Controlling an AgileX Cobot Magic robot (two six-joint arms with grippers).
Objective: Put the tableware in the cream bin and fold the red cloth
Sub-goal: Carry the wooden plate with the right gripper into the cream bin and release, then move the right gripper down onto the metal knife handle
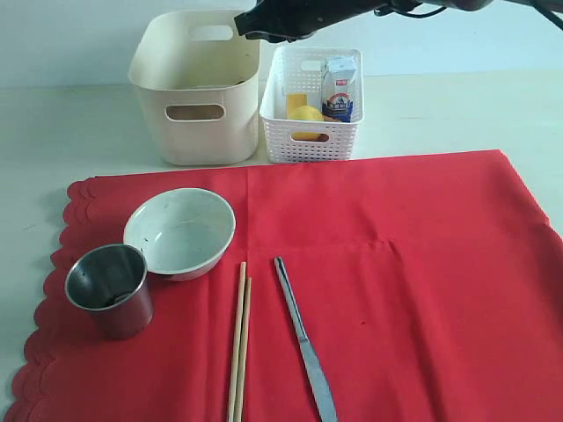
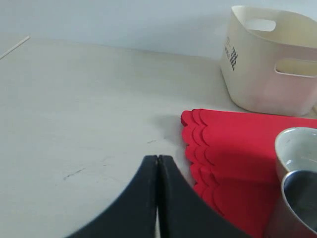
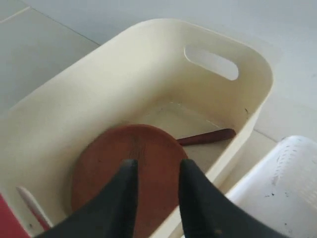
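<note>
the pale table (image 2: 74,99) lies under my left gripper (image 2: 157,158), whose jaws are pressed together with nothing between them. the red cloth (image 1: 396,264) is spread flat on it; its scalloped edge lies just beyond and to one side of those closed tips. the cream bin (image 1: 189,88) stands past the cloth's far edge, and my right gripper (image 3: 156,166) hangs over its opening, jaws parted a moderate way and gripping nothing. the white perforated basket (image 1: 312,132) sits just beside the bin, off to the side of my right jaws.

the white round bowl (image 1: 180,230) rests on the cloth near my left jaws, touching the steel cup (image 1: 110,286), which stands upright at its side. directly beneath my right jaws the flat brown round plate (image 3: 109,158) lies tilted inside the bin. the silver knife (image 1: 303,343) and the pair of wooden chopsticks (image 1: 239,343) lie side by side on the cloth, apart from each other, well away from both grippers. the dark wooden spoon (image 3: 208,136) is on the bin floor beyond the plate. a milk carton (image 1: 340,88) and a lemon (image 1: 305,114) sit in the basket.
</note>
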